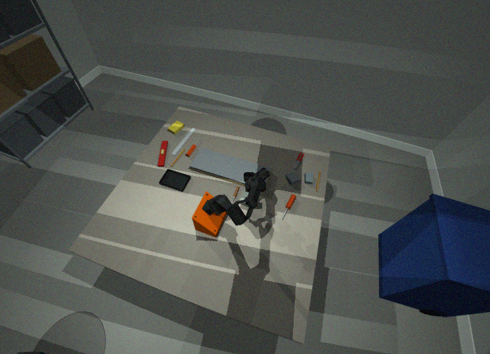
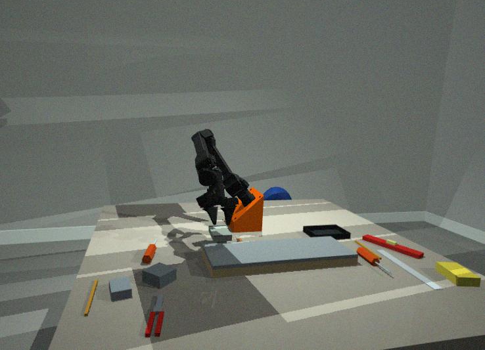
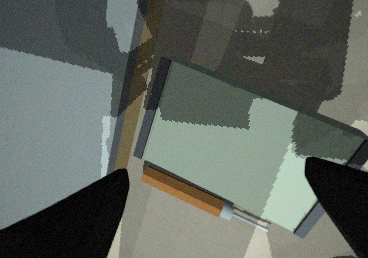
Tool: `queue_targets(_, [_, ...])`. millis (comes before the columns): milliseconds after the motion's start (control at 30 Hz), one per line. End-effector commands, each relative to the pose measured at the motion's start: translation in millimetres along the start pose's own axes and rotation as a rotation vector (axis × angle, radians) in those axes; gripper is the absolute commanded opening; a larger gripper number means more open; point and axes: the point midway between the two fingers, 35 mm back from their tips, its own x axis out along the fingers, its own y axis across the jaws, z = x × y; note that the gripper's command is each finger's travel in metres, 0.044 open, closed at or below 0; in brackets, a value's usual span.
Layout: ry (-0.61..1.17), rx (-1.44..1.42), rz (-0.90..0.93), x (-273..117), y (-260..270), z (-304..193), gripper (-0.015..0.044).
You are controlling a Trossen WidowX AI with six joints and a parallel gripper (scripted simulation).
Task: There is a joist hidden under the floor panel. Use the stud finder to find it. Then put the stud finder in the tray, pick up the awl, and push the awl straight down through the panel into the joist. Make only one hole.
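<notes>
Claw (image 1: 249, 194) (image 2: 222, 223) (image 3: 214, 171) gapes wide, gripping nothing.

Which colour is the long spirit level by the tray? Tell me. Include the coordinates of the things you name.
Red (image 1: 161, 160) (image 2: 376, 240), with a pale yellow middle; clearest in exterior.

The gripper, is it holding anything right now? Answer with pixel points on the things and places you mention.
Gripper (image 1: 248, 200) (image 2: 222, 223) (image 3: 214, 171): open, holding nothing, above the pale green block (image 2: 220, 233) (image 3: 215, 147).
</notes>
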Motion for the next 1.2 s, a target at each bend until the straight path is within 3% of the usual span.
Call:
queue_targets(0, [0.198, -1.125, -0.288, -7.0, 4.0, -0.8, 0.0440])
queue_targets(1167, [0.199, -1.125, -0.287, 5.0, 1.4, -1.2, 0.0440])
